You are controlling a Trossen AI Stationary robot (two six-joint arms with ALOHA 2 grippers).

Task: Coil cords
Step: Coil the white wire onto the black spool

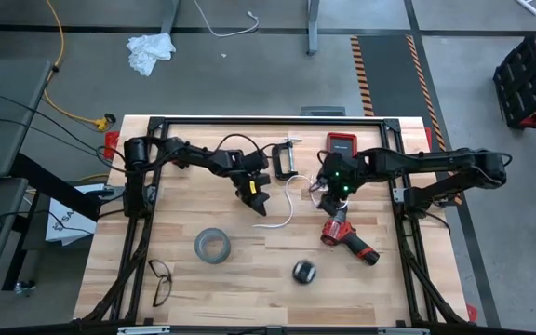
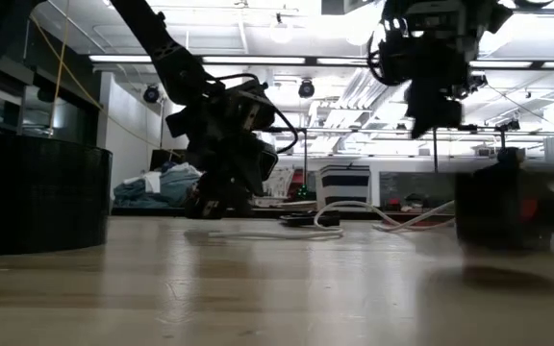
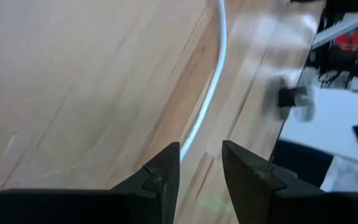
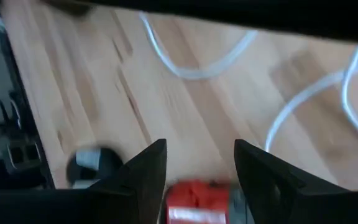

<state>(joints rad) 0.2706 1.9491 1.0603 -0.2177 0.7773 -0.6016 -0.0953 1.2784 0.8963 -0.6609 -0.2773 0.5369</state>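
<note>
The thin white cord lies slack on the wooden table, curving from its free end up toward my right gripper. In the low view it loops over a flat dark piece that may be its disc; the high view does not show the disc plainly. My left gripper is open, low over the table just beyond the cord's free end; in the left wrist view the cord runs away from between its fingertips. My right gripper is open and empty above the cord's other end.
A grey tape roll, a pair of glasses and a round black object lie toward the near edge. A red and black drill lies near my right gripper. A black clamp and a red case are at the far side.
</note>
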